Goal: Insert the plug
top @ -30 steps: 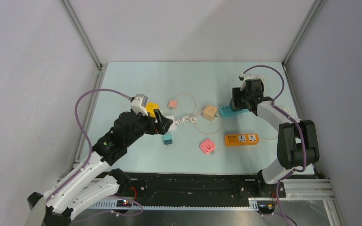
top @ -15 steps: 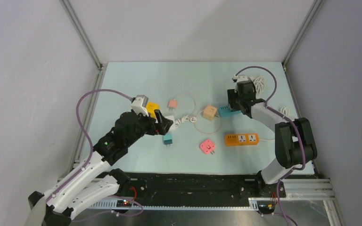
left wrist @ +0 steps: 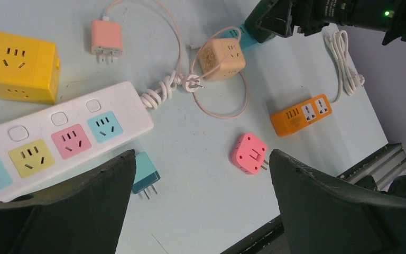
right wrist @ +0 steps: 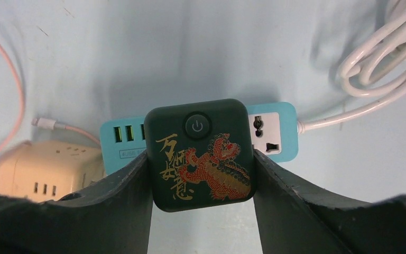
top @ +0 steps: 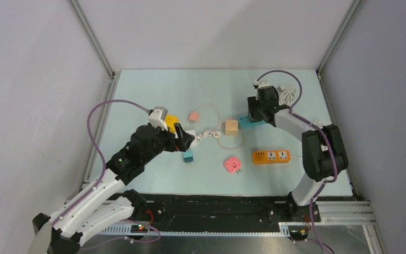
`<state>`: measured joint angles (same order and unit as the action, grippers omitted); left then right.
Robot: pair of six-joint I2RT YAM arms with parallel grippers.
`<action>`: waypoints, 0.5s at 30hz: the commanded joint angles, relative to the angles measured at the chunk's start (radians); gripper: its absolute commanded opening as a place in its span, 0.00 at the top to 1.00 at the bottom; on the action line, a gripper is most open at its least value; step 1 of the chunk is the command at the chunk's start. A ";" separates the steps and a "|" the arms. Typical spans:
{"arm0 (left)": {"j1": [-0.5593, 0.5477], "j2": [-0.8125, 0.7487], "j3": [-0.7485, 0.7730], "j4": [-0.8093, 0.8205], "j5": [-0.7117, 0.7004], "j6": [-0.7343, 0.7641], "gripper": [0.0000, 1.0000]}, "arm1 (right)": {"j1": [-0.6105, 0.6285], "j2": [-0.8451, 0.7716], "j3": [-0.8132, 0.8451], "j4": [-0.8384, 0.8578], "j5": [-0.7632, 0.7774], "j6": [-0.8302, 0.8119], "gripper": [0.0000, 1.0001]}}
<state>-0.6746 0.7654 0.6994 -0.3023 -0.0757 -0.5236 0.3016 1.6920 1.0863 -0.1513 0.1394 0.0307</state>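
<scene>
Your plug, a dark square block, is clamped by its two sides in the right gripper, whose jaws are partly closed around it. It sits over the middle of the teal strip. One socket shows to its right and the USB slots to its left. I judge this to be the seating step, but you can't tell from here whether the prongs are in yet. Next, keep the plug square to the strip and press straight down. The strip is loose and may slide toward the beige cube just beside it. The plug's face carries a power symbol, gold Chinese characters that seem to read 万事如意, and a red and gold beast. The strip's small print is unreadable. The left gripper hangs wide open and empty over the white strip, well apart.
</scene>
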 commanded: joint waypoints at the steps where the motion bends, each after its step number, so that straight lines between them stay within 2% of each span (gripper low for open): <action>1: -0.001 -0.023 0.006 0.023 -0.017 0.001 0.00 | 0.022 0.053 0.095 -0.020 -0.074 0.163 1.00; 4: -0.001 -0.027 0.005 0.023 -0.016 0.001 0.00 | 0.064 0.087 0.115 -0.041 0.014 0.269 1.00; 8: 0.001 -0.026 0.006 0.023 -0.010 0.002 0.00 | 0.138 0.122 0.119 -0.050 0.180 0.284 1.00; 15: 0.003 -0.028 0.009 0.017 -0.008 0.004 0.00 | 0.160 0.183 0.119 -0.085 0.212 0.312 1.00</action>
<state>-0.6746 0.7513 0.6994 -0.3023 -0.0761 -0.5232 0.4507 1.8072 1.2003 -0.1673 0.3519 0.2752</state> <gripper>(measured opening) 0.996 0.631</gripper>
